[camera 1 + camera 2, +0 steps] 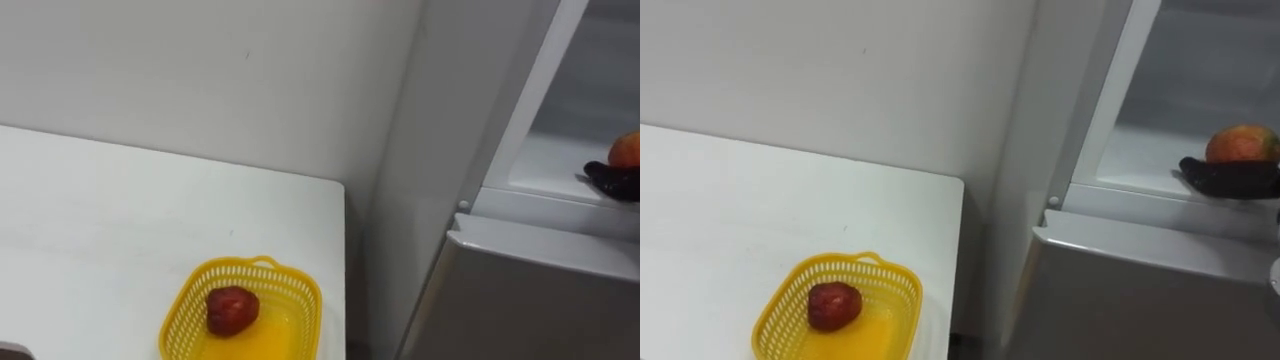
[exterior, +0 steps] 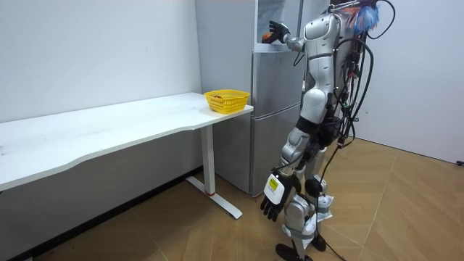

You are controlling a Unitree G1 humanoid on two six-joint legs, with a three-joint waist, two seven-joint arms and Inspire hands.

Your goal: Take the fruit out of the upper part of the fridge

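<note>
While standing at the open fridge (image 2: pixel 272 109), reaches the right hand (image 1: pixel 1230 178) into the upper compartment, dark fingers stretched out against an orange-red fruit (image 1: pixel 1243 143) on the white shelf (image 1: pixel 1140 155). Cut off at the view's edge, but open, not gripping the fruit. Hangs the left hand (image 2: pixel 274 201) low beside the thigh, fingers loose, holding nothing. On the white surface (image 1: pixel 120 200) just beside the fridge: yellow basket (image 1: pixel 300 300), dark red fruit (image 1: pixel 232 309) inside.
</note>
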